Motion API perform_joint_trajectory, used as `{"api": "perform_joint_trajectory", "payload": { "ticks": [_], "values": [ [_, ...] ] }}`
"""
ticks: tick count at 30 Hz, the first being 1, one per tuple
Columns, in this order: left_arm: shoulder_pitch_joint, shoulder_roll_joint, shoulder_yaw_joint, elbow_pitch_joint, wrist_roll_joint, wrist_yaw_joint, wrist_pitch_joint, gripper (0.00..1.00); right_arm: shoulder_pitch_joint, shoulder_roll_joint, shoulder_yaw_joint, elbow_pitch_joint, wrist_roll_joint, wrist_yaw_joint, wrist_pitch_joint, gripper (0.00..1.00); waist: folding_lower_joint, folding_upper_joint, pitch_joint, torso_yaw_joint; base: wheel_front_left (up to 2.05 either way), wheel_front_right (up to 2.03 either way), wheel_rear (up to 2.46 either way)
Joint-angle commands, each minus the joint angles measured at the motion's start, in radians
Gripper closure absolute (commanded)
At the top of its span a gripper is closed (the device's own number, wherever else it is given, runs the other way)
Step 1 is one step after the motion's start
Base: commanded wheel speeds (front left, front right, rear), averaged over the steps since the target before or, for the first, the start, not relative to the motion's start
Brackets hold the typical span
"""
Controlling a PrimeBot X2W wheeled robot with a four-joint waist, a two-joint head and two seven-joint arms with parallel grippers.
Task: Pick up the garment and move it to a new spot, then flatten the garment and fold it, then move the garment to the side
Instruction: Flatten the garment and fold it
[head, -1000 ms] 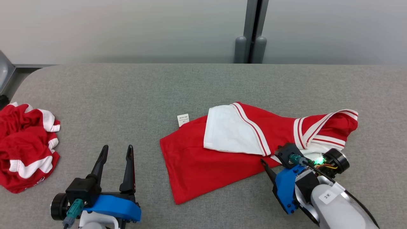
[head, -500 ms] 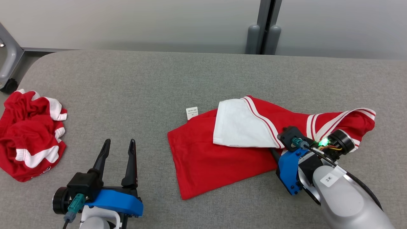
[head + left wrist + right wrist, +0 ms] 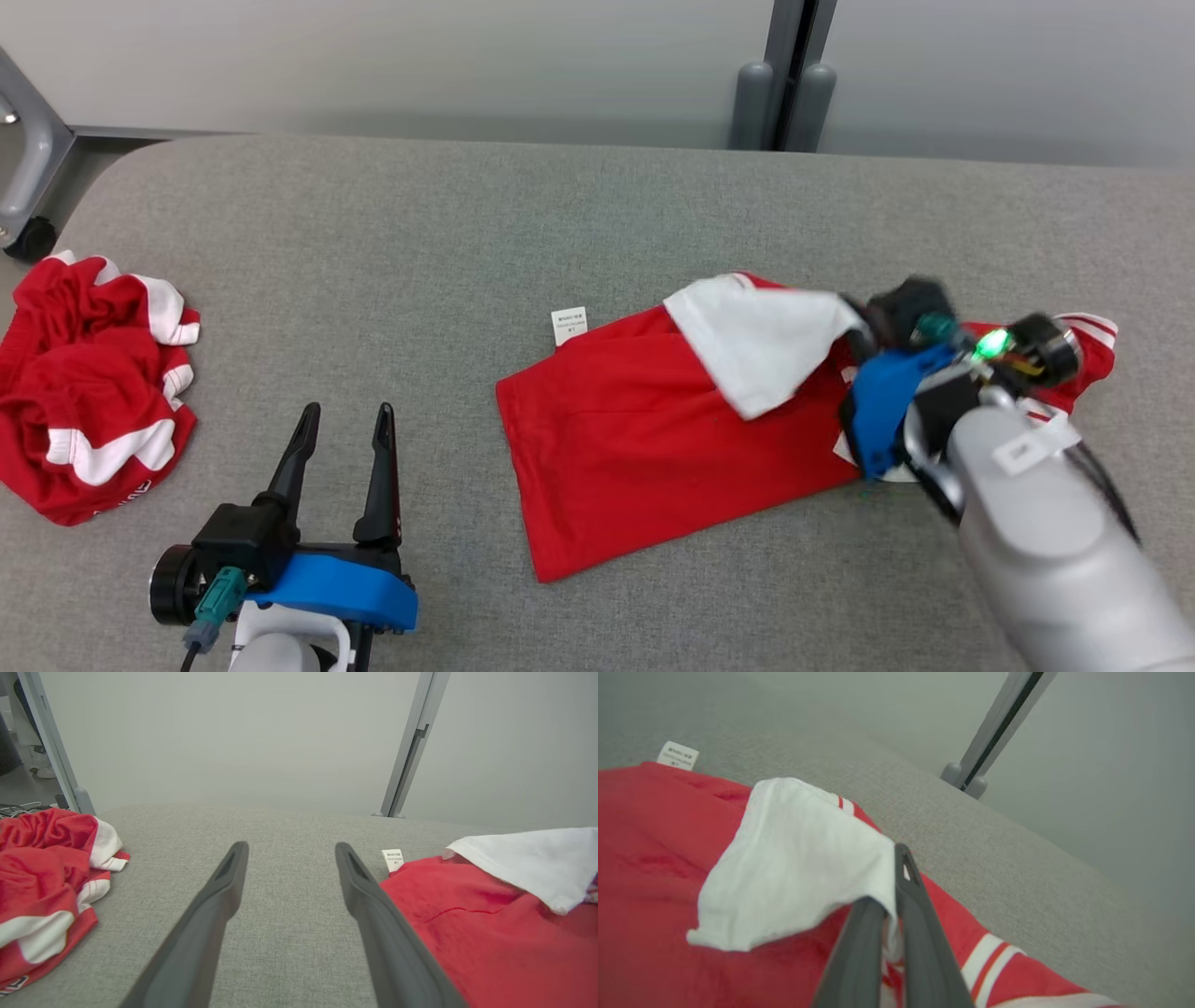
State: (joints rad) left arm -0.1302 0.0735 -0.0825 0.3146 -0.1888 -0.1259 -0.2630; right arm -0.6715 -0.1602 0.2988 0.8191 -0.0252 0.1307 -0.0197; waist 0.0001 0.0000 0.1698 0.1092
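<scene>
The garment (image 3: 635,448), judged soft and limp, is being pinched at its white flap (image 3: 761,350) by the closed right gripper (image 3: 889,891); left of the garment, the left gripper (image 3: 346,411) is being held open.

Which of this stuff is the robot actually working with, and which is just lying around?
In the job: red garment, laid out; its white flap; right gripper, shut on that flap; left gripper, open, off the cloth.
Lying about: crumpled red-and-white garment at the left end of the table; grey post behind.
</scene>
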Motion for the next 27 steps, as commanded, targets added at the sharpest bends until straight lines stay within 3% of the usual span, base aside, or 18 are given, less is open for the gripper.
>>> {"api": "perform_joint_trajectory", "payload": {
  "ticks": [1,9,15,16,17,20,27],
  "values": [
    [-0.016,0.004,-0.004,-0.008,0.006,-0.006,-0.003,0.00,-0.045,-0.010,-0.034,-0.004,0.011,0.000,-0.006,1.00,-0.0001,0.0000,0.011,0.004,0.00,0.00,0.00],
    [-0.039,0.004,-0.030,-0.023,0.013,-0.005,-0.003,0.00,-0.166,-0.054,-0.217,0.030,0.034,0.000,-0.001,1.00,-0.0001,0.0000,0.059,0.047,0.00,0.00,0.00],
    [-0.065,0.003,-0.059,-0.027,0.011,-0.004,-0.003,0.00,-0.252,-0.086,-0.432,0.097,0.035,0.000,-0.037,1.00,-0.0001,0.0000,0.101,0.103,0.00,0.00,0.00],
    [-0.068,0.003,-0.062,-0.029,0.011,-0.004,-0.003,0.00,-0.264,-0.085,-0.461,0.111,0.035,0.000,-0.050,0.20,-0.0001,0.0000,0.106,0.111,0.00,0.00,0.00],
    [-0.070,0.003,-0.067,-0.030,0.010,-0.004,-0.003,0.00,-0.274,-0.084,-0.494,0.130,0.038,0.000,-0.056,0.00,-0.0001,0.0000,0.112,0.118,0.00,0.00,0.00],
    [-0.079,0.005,-0.073,-0.033,0.005,-0.004,-0.003,0.00,-0.302,-0.076,-0.541,0.182,0.019,0.000,-0.052,0.00,-0.0001,0.0000,0.121,0.128,0.00,0.00,0.00],
    [-0.075,0.006,-0.060,-0.029,0.012,-0.004,-0.003,0.00,-0.306,-0.041,-0.512,0.300,0.015,0.000,0.018,0.00,-0.0001,0.0000,0.101,0.100,0.00,0.00,0.00]
  ]
}}
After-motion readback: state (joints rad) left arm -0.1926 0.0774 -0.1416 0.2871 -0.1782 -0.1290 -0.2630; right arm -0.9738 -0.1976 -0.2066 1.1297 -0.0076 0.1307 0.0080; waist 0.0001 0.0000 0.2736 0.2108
